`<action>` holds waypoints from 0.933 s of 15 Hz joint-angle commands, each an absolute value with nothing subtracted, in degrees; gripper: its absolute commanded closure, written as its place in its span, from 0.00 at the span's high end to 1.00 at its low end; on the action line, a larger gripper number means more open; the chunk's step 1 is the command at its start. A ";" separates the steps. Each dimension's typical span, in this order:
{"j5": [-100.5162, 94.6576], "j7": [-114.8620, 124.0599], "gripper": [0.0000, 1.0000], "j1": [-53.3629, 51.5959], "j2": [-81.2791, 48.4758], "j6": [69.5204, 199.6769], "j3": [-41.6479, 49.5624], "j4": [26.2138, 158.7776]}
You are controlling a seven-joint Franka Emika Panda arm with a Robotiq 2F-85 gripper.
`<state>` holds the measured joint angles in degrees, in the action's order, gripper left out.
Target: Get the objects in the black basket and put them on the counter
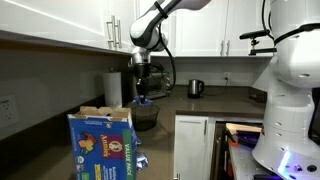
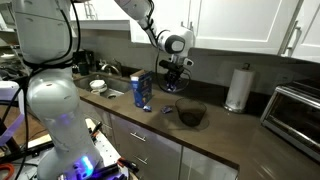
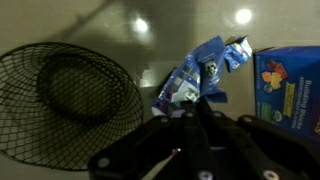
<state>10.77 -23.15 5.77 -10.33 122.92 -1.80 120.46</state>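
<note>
In an exterior view, hand (image 1: 144,90) closed on the blue objects (image 1: 147,101), raised near the black basket (image 1: 143,118) on the counter (image 1: 215,102), in an exterior view, hand (image 2: 174,80) between cardboard box (image 2: 141,91) and basket (image 2: 190,115), wrist view, objects (image 3: 200,75) (crinkled packets) at the fingertips (image 3: 190,125), beside the mesh basket (image 3: 65,100).

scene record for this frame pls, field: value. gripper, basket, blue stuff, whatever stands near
gripper: raised over the counter, beside the basket, shut on the blue packet
blue packet: crumpled, at the fingertips, apparently clear of the counter
second blue item: near the box; it lies on the counter
basket: black mesh, looks empty in the wrist view
counter: dark, bears the basket and the box
box: blue and yellow, upright
paper towel roll: upright, behind the basket
</note>
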 commanded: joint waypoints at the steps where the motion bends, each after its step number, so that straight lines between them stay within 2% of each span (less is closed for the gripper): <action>1: 15.04 -24.57 0.02 4.05 -8.23 125.61 -3.11 124.64; 7: 17.21 -24.25 0.02 1.08 -8.86 129.61 -5.28 128.63; 8: 16.82 -23.87 0.32 0.70 -8.86 130.57 -5.52 129.36; 9: 16.48 -23.79 0.33 0.37 -8.88 131.38 -5.69 130.04; 14: 17.36 -24.48 0.65 0.08 -7.84 131.16 -6.11 132.27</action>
